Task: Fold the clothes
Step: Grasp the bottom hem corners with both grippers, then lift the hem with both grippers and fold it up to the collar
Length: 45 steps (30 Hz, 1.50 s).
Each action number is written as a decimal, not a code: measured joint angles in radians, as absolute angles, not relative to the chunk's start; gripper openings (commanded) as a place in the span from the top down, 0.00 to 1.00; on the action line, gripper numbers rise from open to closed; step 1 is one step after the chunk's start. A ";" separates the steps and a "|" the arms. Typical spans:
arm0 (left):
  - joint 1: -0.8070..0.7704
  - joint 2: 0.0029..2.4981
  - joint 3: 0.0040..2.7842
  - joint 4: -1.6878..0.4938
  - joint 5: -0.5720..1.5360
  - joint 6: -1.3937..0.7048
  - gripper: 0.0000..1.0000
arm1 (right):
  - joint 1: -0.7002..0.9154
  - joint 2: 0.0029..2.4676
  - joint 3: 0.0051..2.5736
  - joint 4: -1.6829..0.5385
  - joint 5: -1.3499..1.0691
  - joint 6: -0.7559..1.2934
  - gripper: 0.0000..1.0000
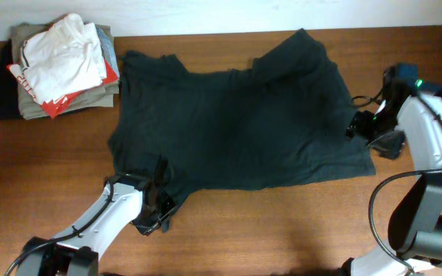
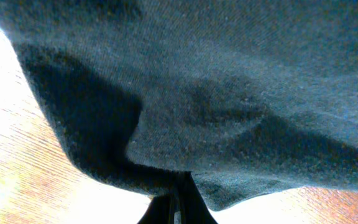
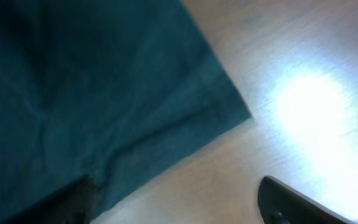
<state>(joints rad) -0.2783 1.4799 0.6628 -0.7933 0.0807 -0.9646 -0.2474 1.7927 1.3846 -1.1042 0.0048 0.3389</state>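
A dark teal T-shirt [image 1: 236,123] lies spread flat across the middle of the wooden table. My left gripper [image 1: 156,205] is shut on the shirt's front left corner; in the left wrist view the cloth [image 2: 229,93] is pinched between the closed fingers [image 2: 178,202]. My right gripper [image 1: 371,130] is open at the shirt's right edge. In the right wrist view the shirt's corner [image 3: 104,99] lies on the table, with one finger over the cloth and the other over bare wood [image 3: 179,199].
A stack of folded clothes [image 1: 60,65], white and red on top with khaki and black below, sits at the back left corner. Bare wooden table [image 1: 282,230] stretches along the front. The back edge of the table runs just behind the shirt.
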 measured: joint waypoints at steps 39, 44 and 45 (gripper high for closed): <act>-0.271 1.198 0.886 -1.246 -0.066 -0.826 0.99 | -0.307 1.578 0.992 -0.920 -0.017 0.419 0.96; -0.271 1.137 1.126 -1.419 -0.133 -0.802 0.99 | -0.307 1.366 1.190 -1.208 0.012 0.418 0.96; -0.271 1.137 1.145 -1.415 -0.139 -0.792 0.99 | -0.307 1.348 1.225 -1.227 0.024 0.416 0.96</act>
